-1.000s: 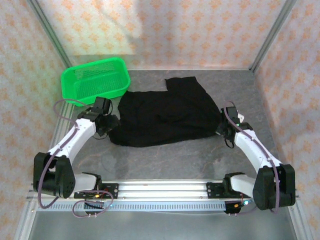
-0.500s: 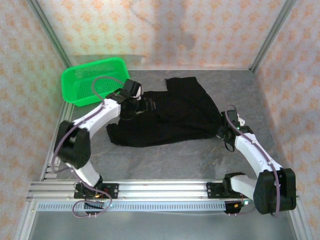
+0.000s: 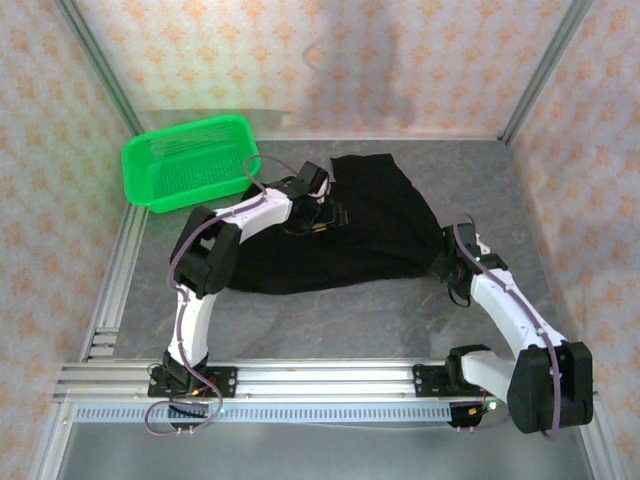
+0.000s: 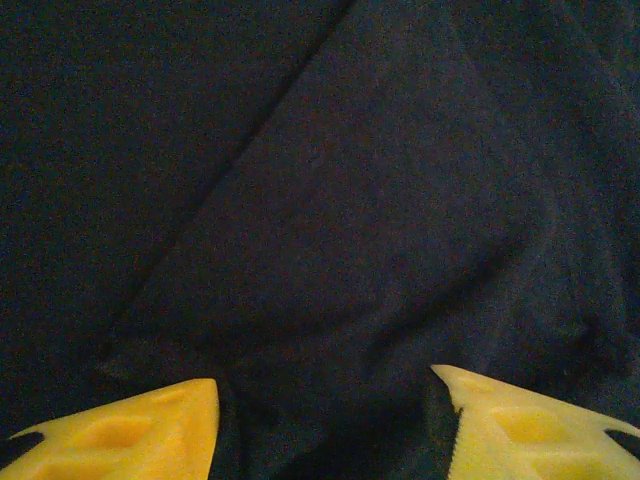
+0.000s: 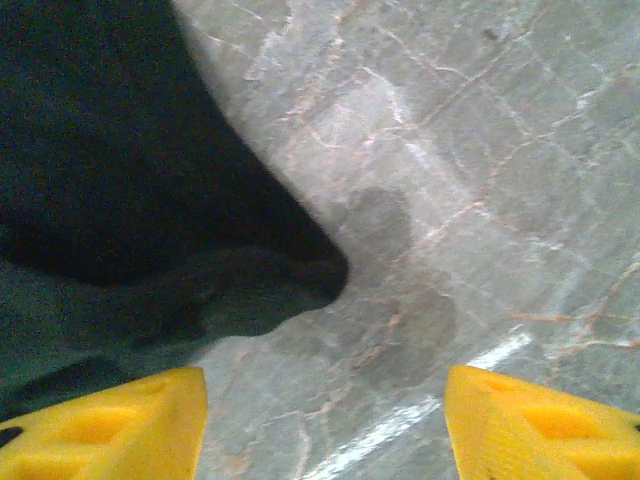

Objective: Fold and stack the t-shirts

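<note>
1. Shirt [image 3: 375,230] lies rumpled mid-table [image 3: 330,320], near a basket [image 3: 190,165] at far left; no neat fold, no stack; whether the heap holds more than one shirt I cannot tell.
2. Left end effector [image 4: 325,380] sits low over the shirt's far-left part, jaws apart, grasping nothing.
3. Right end effector [image 5: 325,375] is released over bare table, just beside the shirt's near-right edge.
4. Judgement: folding hardly begun; stacking all left.

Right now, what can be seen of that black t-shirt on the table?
The black t-shirt is plain soft cloth with no print, lying spread but creased on the grey marbled table, one part poking toward the far wall. The left gripper hangs open over it, left of its middle; the right gripper stands open at its right edge. Whether either touches it I cannot tell.
</note>
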Available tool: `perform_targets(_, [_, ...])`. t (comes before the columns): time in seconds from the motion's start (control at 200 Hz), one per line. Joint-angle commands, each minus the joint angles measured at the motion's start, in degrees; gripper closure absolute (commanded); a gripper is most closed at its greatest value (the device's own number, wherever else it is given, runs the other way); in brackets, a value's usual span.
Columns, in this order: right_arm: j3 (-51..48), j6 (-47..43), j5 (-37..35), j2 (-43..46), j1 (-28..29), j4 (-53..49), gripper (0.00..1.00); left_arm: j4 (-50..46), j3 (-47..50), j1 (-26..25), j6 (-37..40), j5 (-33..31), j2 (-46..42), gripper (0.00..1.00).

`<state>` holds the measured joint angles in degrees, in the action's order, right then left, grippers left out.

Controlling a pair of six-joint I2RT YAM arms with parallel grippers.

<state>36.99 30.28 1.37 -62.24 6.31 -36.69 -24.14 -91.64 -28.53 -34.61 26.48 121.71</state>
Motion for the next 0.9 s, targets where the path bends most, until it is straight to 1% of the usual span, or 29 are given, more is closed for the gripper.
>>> perform_targets(0.0, [4.4, 0.1, 6.4, 2.2, -0.2, -0.6, 0.29, -3.8, -3.3, -0.7, 1.1, -3.7, 0.5, 0.44])
perform_targets(0.045, [6.4, -0.1, 9.0, 2.6, -0.1, -0.3, 0.25, -2.6, -2.3, -0.8, 1.0, -3.3, -0.6, 0.44])
perform_targets(0.08, [7.9, -0.3, 10.8, 2.6, 0.2, -0.1, 0.16, -1.1, -0.9, -1.0, 1.0, -3.2, -2.2, 0.44])
perform_targets(0.115, [9.5, -0.4, 12.4, 2.2, 0.4, 0.5, 0.13, 0.4, 0.7, -0.9, 0.9, -3.2, -4.0, 0.43])
perform_targets(0.17, [12.2, -0.5, 14.9, 0.6, 0.8, 1.3, 0.13, 2.4, 3.2, -0.8, 1.0, -3.1, -7.1, 0.41])
perform_targets(0.245, [15.9, -1.2, 17.9, -3.7, 1.9, 3.1, 0.13, 4.4, 7.2, -0.2, 0.9, -3.7, -11.7, 0.39])
perform_targets(0.305, [19.2, -2.4, 19.4, -10.1, 3.2, 4.1, 0.13, 5.8, 10.5, 1.0, 0.1, -4.4, -16.1, 0.37])
perform_targets(0.415, [25.7, -4.7, 20.6, -21.4, 4.8, 5.3, 0.15, 4.9, 15.1, 4.5, -0.2, -7.1, -20.7, 0.34])
perform_targets(0.49, [29.6, -5.1, 20.9, -28.8, 5.2, 5.6, 0.19, 2.3, 16.8, 7.3, -0.1, -7.8, -21.4, 0.34])
perform_targets(0.57, [34.3, -5.7, 21.3, -35.4, 5.7, 5.0, 0.22, 2.4, 19.6, 9.9, 0.1, -8.5, -22.4, 0.34])
perform_targets(0.721, [39.4, -6.2, 18.4, -43.0, 6.5, 3.6, 0.29, 2.4, 23.5, 12.8, 1.1, -10.2, -22.8, 0.35])
perform_targets(0.896, [40.0, -4.6, 19.3, -47.1, 6.9, 7.3, 0.39, 4.7, 28.8, 14.7, -0.2, -10.4, -23.8, 0.35])
